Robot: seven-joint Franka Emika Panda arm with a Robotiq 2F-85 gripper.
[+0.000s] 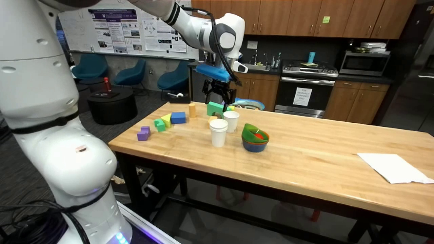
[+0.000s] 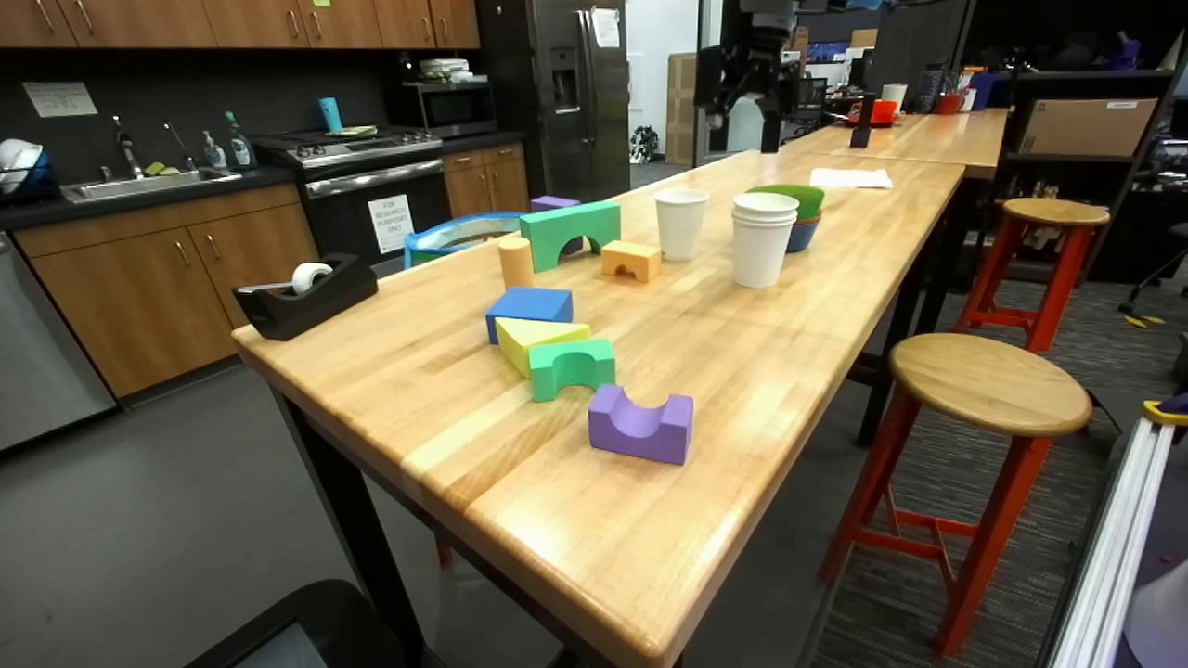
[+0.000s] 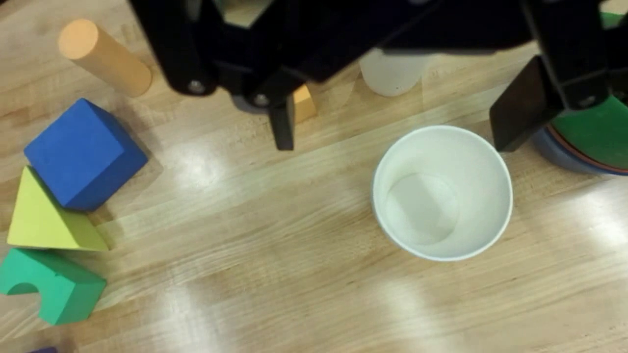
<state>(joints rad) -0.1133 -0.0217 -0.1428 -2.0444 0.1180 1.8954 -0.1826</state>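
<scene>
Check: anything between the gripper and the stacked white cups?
Nothing visible: the open gripper hangs above, clear air down to the stacked white cups. The single cup and nested bowls stand nearby, so side room may be tight.

Glossy wooden tabletop [image 1: 315,147], matt cups [image 1: 218,136].

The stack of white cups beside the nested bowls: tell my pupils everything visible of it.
The stack of white cups looks like plain paper, tapering downward; extra rims near the top show more than one cup. It stands upright on the wooden tabletop, mouth up; the wrist view shows the top cup empty, its bottom round. The nested bowls and a single white cup stand close by, apart. The open pincer hangs above without touching it.
</scene>
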